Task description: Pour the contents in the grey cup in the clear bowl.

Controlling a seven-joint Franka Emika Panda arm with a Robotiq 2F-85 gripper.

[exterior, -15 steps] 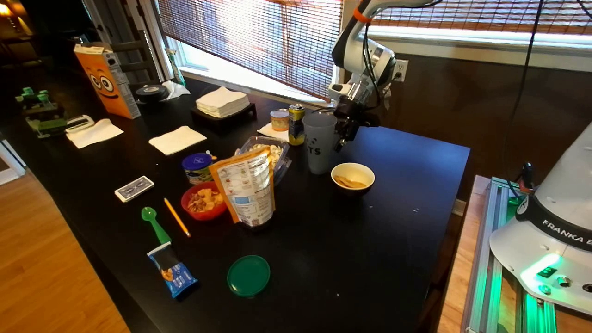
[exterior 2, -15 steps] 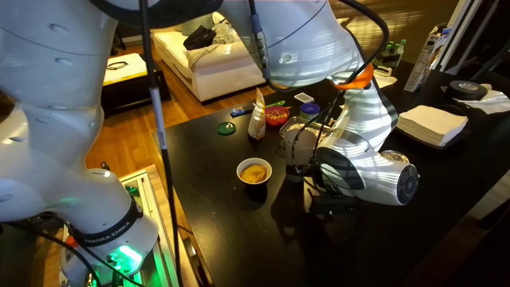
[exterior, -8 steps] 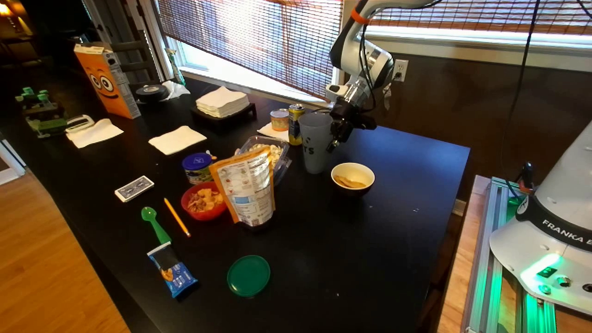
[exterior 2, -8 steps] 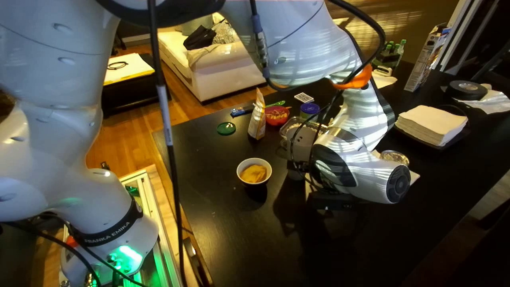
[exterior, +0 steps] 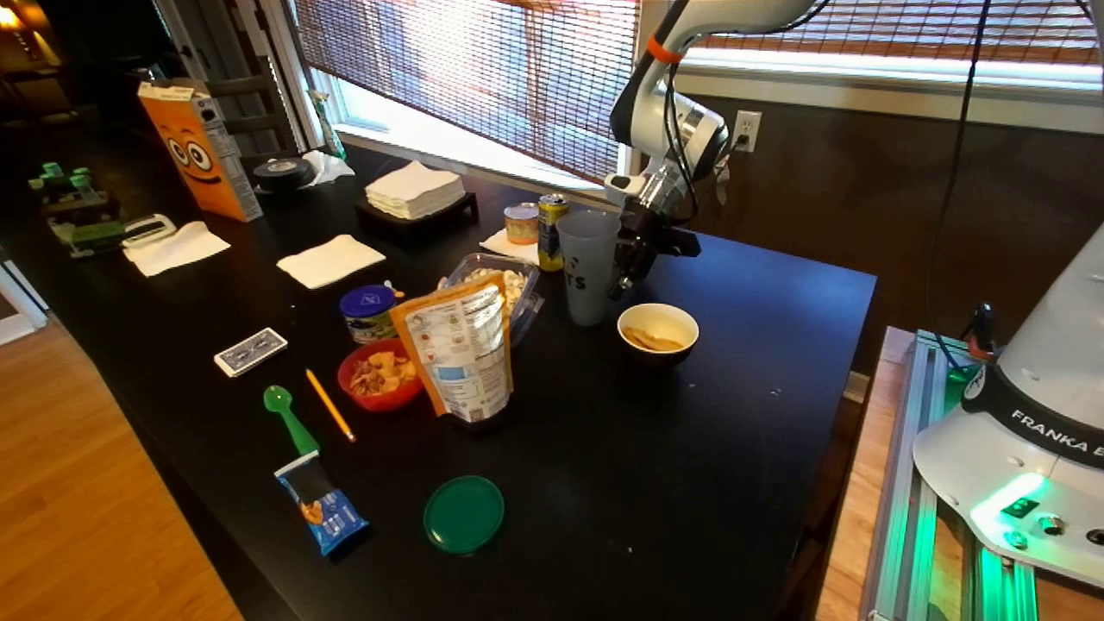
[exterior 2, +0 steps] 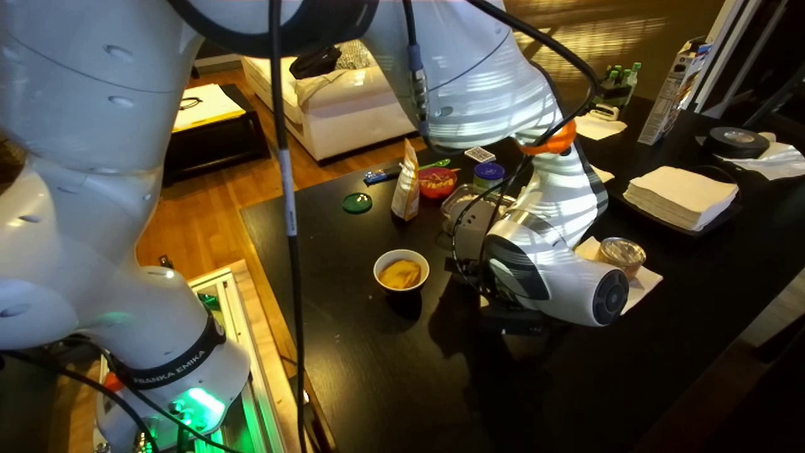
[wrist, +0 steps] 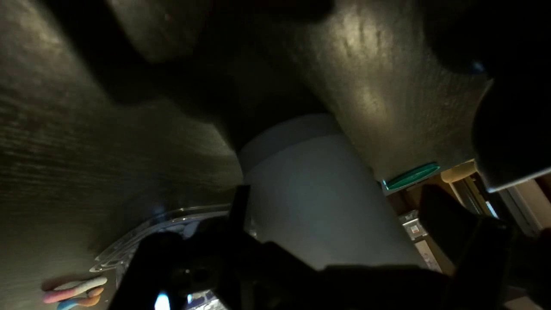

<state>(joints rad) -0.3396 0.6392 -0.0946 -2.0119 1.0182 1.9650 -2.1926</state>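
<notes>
The grey cup (exterior: 586, 276), tall with dark print, stands upright on the table in both exterior views; its contents do not show. In the wrist view its body lies between the fingers of my gripper (wrist: 338, 193), its base farther off. The left finger (wrist: 241, 204) is close against the cup's side; whether it touches, I cannot tell. A gap separates the right finger (wrist: 443, 215) from the cup, so the jaws are open around it. Just beside the cup, the clear bowl (exterior: 523, 317), a clear plastic tub, holds pale pieces, partly hidden behind a pouch.
A dark bowl (exterior: 658, 336) with a cream inside holds chips, close in front of the gripper. The pouch (exterior: 461, 354) stands upright near the clear bowl. Behind the cup are a drink can (exterior: 553, 246) and a tin (exterior: 522, 226). A red bowl (exterior: 379, 397) sits farther along.
My gripper has moved toward the cup and lower, bringing its fingers around it. The cup has shifted slightly toward the clear bowl while staying upright. The jaws have stayed open.
</notes>
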